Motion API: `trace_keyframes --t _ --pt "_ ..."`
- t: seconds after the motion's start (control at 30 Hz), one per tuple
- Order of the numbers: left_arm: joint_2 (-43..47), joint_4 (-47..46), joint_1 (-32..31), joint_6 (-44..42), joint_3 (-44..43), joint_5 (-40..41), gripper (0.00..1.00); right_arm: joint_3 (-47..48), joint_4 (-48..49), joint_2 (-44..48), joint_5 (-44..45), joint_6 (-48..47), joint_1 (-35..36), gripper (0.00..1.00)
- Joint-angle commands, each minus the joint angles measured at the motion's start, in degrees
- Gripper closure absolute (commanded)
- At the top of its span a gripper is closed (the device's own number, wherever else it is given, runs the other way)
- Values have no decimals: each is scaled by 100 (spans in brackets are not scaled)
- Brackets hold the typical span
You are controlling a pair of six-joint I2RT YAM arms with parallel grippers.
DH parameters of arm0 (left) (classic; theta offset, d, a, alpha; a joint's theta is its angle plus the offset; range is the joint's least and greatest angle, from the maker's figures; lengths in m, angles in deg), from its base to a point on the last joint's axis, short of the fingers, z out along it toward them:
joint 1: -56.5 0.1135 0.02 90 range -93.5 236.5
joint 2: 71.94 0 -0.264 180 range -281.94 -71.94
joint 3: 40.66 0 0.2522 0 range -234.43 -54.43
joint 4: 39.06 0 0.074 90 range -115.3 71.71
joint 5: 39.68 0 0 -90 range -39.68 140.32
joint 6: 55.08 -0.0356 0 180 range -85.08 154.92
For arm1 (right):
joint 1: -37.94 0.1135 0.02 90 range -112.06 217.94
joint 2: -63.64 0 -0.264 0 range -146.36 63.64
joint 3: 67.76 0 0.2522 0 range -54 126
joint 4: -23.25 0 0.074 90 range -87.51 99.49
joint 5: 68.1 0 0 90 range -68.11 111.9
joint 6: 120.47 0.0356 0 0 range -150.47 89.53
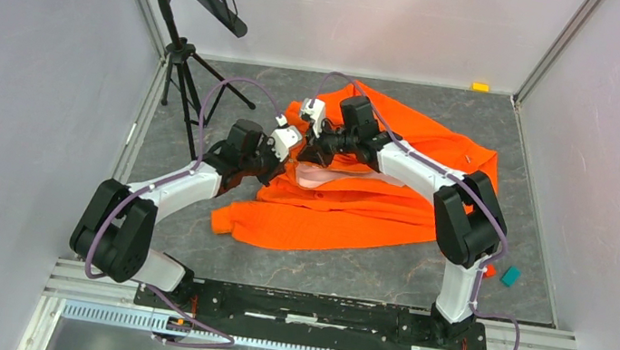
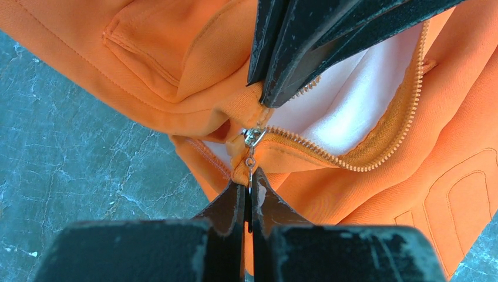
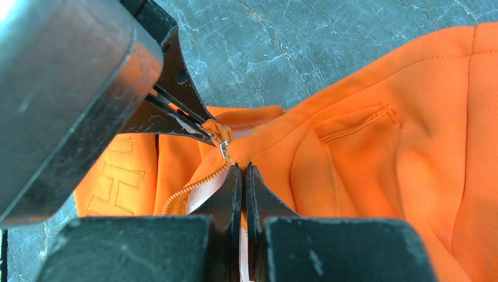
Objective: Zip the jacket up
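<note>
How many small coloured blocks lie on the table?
3: yellow block by the far wall; red block and teal block beside the right arm. The jacket may hide more.

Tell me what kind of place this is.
Probably a robotics lab test cell: plain pale walls box in a grey marbled table, two arms are bolted to a rail at its near edge, and a tripod stands in the far corner.

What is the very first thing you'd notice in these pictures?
A big bright orange jacket lies spread across the middle of the grey table. At its open front, the left end effector pinches the little zipper pull, and the right end effector clamps the fabric right beside it.
</note>
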Motion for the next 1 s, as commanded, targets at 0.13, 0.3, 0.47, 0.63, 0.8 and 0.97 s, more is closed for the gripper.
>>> trace_keyframes --t 0.13,0.3,0.47,0.63,0.8,0.97 --pt "99 -65 -38 -217 -117 102 98 160 262 90 170 55 31 100" --pt "101 78 -38 -216 -122 113 98 9 435 223 311 98 20 100" --pt "107 96 -41 -220 -132 108 98 119 305 106 157 67 31 100" --pt "96 96 -39 -230 -137 108 98 229 133 17 11 -72 46 100" --pt "85 96 -39 -221 -142 119 98 297 14 -19 -40 -167 90 100" --pt "97 92 -40 -218 -145 111 98 343 -36 -62 -48 -198 121 100"
